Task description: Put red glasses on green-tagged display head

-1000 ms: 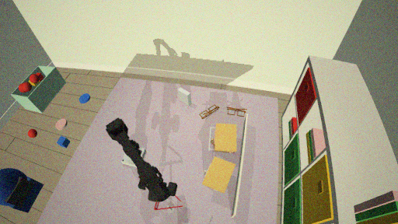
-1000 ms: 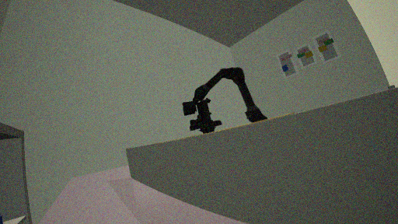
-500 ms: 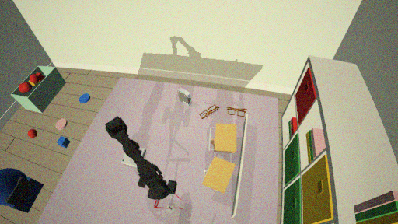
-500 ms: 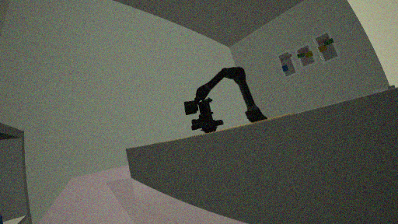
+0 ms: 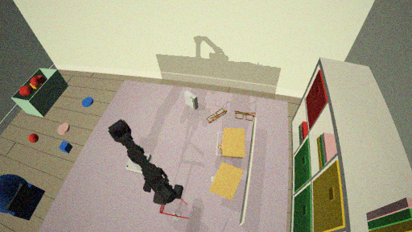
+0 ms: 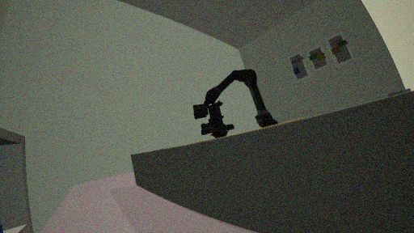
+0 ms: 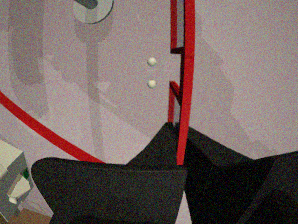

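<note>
Near the desk's left edge stood the black arm's base (image 5: 117, 130). Rightward, the gripper (image 5: 170, 196) (image 6: 219, 131) (image 7: 172, 128) had its fingers nearly together, clamped on the frame of the red glasses (image 5: 162, 209) (image 7: 187, 75), which hung off any head. Farther right, toward the far edge, lay thin brown glasses (image 5: 216, 116) and, beside them, another brown pair (image 5: 245, 116).

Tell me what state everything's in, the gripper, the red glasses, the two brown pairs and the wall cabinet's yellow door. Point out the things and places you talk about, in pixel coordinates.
Gripper (image 5: 170, 197) (image 7: 172, 128): shut on the red glasses
Red glasses (image 5: 175, 215) (image 7: 188, 60): held, not on a head
Left brown glasses in the top view (image 5: 216, 116): lying loose, slanted
Right brown glasses there (image 5: 245, 115): lying loose
Yellow cabinet door (image 5: 322, 201): closed
</note>
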Robot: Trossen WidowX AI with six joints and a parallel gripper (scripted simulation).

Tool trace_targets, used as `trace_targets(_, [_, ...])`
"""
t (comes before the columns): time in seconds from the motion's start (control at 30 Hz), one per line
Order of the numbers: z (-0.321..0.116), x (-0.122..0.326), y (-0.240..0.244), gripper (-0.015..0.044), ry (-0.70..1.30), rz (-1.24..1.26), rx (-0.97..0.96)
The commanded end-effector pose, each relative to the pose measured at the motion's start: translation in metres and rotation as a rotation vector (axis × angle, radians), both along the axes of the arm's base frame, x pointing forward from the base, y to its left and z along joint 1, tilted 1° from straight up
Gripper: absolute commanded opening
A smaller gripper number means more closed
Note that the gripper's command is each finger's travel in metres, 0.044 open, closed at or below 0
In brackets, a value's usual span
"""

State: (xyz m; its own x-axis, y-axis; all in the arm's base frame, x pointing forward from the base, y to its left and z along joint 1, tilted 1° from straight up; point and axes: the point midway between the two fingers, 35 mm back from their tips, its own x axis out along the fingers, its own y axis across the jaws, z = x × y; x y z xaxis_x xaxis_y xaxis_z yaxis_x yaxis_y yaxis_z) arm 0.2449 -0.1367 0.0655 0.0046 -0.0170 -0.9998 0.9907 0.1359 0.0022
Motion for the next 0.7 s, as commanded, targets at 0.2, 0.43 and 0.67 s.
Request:
trace_targets(0.2, [-0.0004,-0.0021,0.0010,0.0000,0.002,-0.003,-0.003])
trace_targets(0.43, [-0.0004,-0.0021,0.0010,0.0000,0.002,-0.003,-0.003])
trace_targets(0.67, [-0.0003,-0.0017,-0.0018,0.0000,0.002,-0.003,-0.003])
